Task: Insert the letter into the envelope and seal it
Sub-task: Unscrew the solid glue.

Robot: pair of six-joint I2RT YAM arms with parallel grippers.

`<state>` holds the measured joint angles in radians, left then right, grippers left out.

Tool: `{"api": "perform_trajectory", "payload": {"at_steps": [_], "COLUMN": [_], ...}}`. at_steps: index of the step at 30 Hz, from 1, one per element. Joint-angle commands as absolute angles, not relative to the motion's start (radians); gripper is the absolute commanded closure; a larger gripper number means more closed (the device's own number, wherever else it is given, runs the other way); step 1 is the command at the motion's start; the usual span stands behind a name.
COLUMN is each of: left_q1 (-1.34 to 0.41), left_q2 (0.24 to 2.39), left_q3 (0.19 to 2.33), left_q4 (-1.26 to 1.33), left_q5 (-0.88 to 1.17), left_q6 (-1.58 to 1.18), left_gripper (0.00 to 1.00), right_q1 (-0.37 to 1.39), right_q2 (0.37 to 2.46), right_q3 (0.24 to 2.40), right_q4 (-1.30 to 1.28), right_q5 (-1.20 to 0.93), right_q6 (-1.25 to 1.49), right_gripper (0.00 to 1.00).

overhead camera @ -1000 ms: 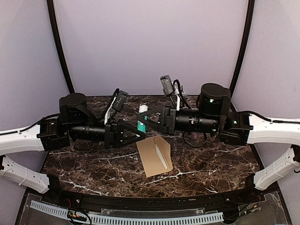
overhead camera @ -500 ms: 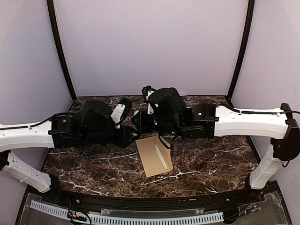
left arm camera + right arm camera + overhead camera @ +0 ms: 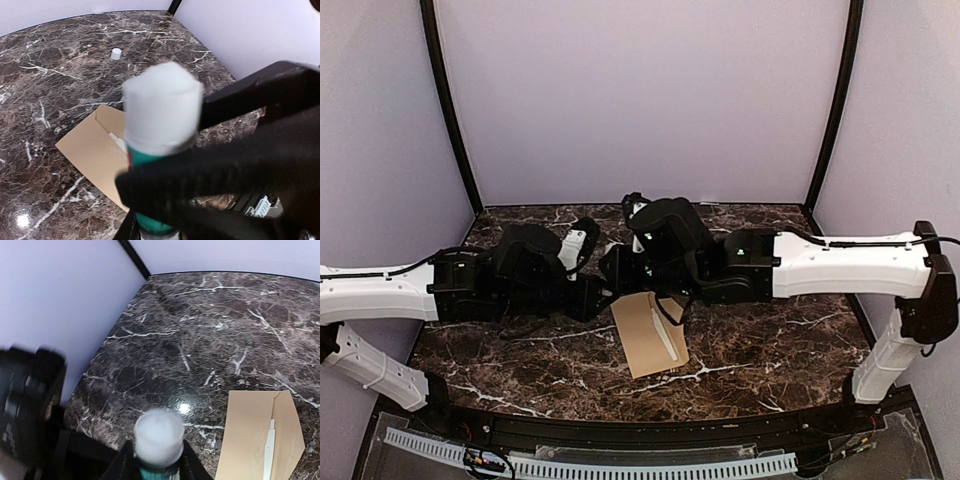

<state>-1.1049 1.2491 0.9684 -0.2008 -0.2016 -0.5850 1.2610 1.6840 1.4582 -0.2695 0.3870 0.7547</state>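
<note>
Left gripper [image 3: 598, 292] pinches round teal glue stick [image 3: 160, 115], white tip bare | right gripper [image 3: 159, 465] grip unclear | kraft envelope [image 3: 638, 340] flat, 5 o'clock | both lower than before

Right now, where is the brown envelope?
In the top view the envelope lies flat near the middle of the marble table, just on the near side of the raised glue stick.
</note>
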Motion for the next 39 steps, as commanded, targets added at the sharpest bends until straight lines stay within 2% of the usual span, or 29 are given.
{"api": "perform_trajectory", "payload": {"at_steps": [1,3,4,8,12,17,21,24,35,39], "left_q1": [-1.076,-1.058,-1.054,-1.010,-0.990,-0.988,-0.989,-0.989,-0.991,-0.992], "left_q2": [1.174,1.154,1.149,1.122,1.100,1.097,1.078,1.070,1.081,1.086], "left_q3": [0.948,0.944,0.945,0.934,0.908,0.904,0.881,0.873,0.874,0.872], "left_q4": [-0.056,-0.044,-0.045,0.006,0.140,0.261,0.358,0.389,0.420,0.436], "left_q5": [-0.086,-0.048,-0.041,0.074,0.272,0.563,0.710,0.766,0.849,0.860], "left_q6": [-0.639,-0.652,-0.661,-0.662,-0.617,-0.568,-0.568,-0.582,-0.622,-0.634], "left_gripper": [1.00,1.00,1.00,1.00,1.00,1.00,1.00,1.00,1.00,1.00], "right_q1": [1.317,1.317,1.317,1.313,1.264,1.190,1.179,1.179,1.184,1.188], "right_q2": [1.528,1.469,1.429,1.305,1.200,1.129,1.156,1.186,1.291,1.314], "right_q3": [1.359,1.323,1.305,1.210,1.111,0.991,0.971,0.975,1.073,1.088], "right_q4": [-0.122,-0.131,-0.147,-0.147,-0.052,0.211,0.377,0.456,0.490,0.514], "right_q5": [0.248,0.265,0.279,0.306,0.187,-0.167,-0.371,-0.433,-0.480,-0.496], "right_q6": [0.733,0.722,0.719,0.690,0.651,0.616,0.630,0.662,0.680,0.689], "right_gripper": [0.63,0.55,0.47,0.30,0.22,0.18,0.17,0.19,0.44,0.49]}}
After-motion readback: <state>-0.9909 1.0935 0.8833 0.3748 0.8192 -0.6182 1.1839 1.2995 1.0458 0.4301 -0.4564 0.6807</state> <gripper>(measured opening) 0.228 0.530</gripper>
